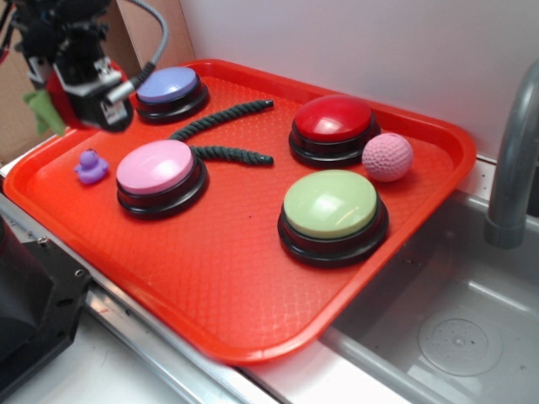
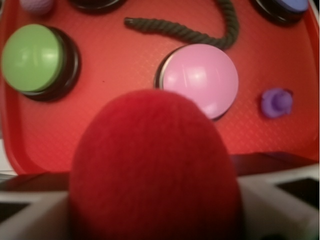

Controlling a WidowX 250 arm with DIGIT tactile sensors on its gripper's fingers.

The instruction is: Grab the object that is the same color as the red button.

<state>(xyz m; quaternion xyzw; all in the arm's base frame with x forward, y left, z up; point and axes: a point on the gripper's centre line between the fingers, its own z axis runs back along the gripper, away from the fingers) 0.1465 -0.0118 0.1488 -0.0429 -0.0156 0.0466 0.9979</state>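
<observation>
I have my fingers (image 2: 152,210) clamped on the plush strawberry (image 2: 150,170), which sits between them and is lifted clear above the left side of the red tray (image 1: 253,311), with nothing but air under it. My worry is the grip itself: the fuzz is soft and the body rounded, so I judge it could squirm out from between my fingers if I swing fast or ease the squeeze, and drop among the pink button (image 2: 200,80) and the little purple duck (image 2: 276,102) below my fingers. From the wrist view its rounded red end bulges out past my fingertips toward the tray; in the exterior view the green leaves (image 1: 44,111) stick out on the other side of my fingers, so I judge its long axis runs roughly crosswise between them, though the exact tilt I cannot tell.
</observation>
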